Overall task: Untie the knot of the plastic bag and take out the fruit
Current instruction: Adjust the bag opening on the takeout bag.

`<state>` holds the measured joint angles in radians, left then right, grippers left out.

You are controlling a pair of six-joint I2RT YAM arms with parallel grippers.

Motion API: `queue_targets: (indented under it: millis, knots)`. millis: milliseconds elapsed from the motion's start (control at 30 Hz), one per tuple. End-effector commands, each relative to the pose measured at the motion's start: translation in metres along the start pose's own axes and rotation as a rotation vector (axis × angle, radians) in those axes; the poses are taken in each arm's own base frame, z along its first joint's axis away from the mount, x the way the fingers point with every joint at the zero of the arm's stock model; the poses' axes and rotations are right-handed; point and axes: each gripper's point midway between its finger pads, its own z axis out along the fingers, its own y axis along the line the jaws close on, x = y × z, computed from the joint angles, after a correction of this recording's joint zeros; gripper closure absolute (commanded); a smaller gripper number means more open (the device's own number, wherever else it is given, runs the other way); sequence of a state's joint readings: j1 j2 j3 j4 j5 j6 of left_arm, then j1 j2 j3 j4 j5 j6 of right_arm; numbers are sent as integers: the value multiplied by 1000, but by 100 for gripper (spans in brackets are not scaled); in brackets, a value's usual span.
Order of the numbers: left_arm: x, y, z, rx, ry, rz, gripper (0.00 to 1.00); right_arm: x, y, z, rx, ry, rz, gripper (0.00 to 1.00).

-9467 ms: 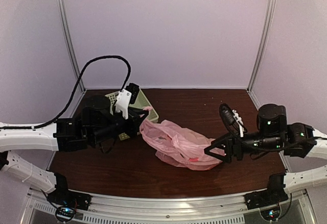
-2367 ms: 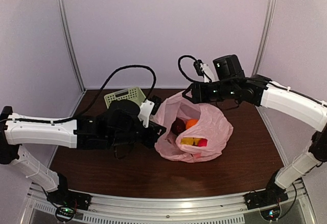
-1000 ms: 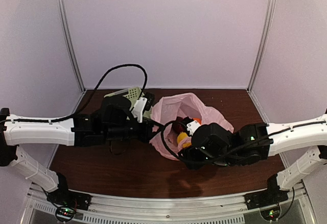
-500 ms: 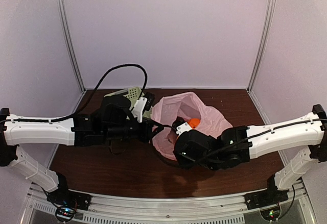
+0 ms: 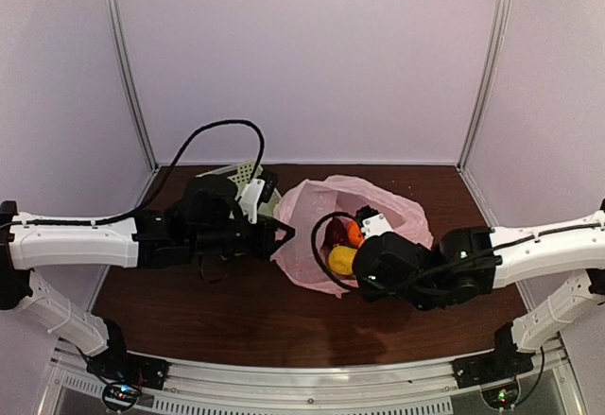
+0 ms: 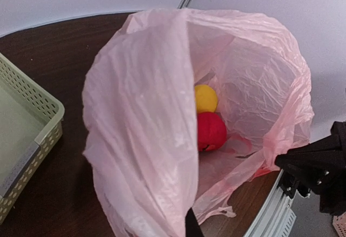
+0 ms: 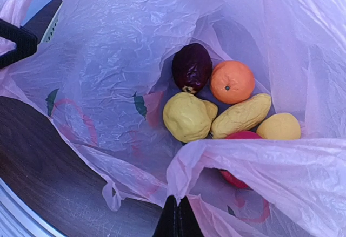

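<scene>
- The plastic bag (image 5: 378, 209) sits on the worktop (image 5: 236, 320) between the two hands. The knot is gone and the mouth is wide open.
- The fruit (image 7: 186, 116) is all still inside, in a clump at the bottom, just beyond and below the right hand's fingertips. There's a dark red piece (image 7: 192, 67), an orange one (image 7: 232, 81), a few yellow ones, and a red one half hidden under a fold of film.
- What's new: a second ago the right hand (image 7: 175, 218) was over the near side of the bag with its jaws apart. Now it's clamped shut on the near edge of the mouth, with a flap of pink film pinched right at its tips.
- The left hand (image 6: 190, 225) has moved down a little. It's closed on the opposite side of the rim, same as before, and the bag hangs open straight ahead of it.
- The green basket (image 6: 32, 134) is off to the left hand's left, apart from the bag.
- My read is that the untying is done and the bag is now spread from two sides, so the fruit is easy to see. Both hands are busy holding plastic though, and nothing has come out yet.
- One of them probably has to let go and reach in. The thin film may sag back over the fruit when it does.
</scene>
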<state>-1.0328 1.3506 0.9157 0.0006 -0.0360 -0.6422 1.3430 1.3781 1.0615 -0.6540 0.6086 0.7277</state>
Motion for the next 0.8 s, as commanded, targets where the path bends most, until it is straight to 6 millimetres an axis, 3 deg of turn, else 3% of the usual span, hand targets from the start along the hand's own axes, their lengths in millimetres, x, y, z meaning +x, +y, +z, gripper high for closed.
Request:
queue_targets:
  millis: [0,133,367,467,600,667,700,733,767]
  knots:
    - [-9,14,-6,-14,-44,-35,100,11,-43,-17,46,-10,113,100]
    - [-10,30,-10,-36,-63,-62,100,34,-77,-24,59,-2,218,100]
    - [-5,43,-11,-54,-60,-73,100,73,-109,-24,46,18,385,100]
    - [-4,41,-11,-33,-63,-69,100,76,-116,-29,33,9,422,100]
    - [-3,24,-9,63,-46,-31,100,59,-117,-43,-21,-29,417,100]
    - [-4,17,-8,96,-42,-14,100,48,-117,-52,-47,-46,403,90]
    - [-5,14,-8,109,-41,-6,100,42,-116,-57,-65,-55,398,79]
    - [-4,12,-8,121,-38,1,100,38,-116,-62,-81,-62,394,64]
    - [-5,11,-8,129,-39,7,100,33,-116,-66,-97,-69,395,43]
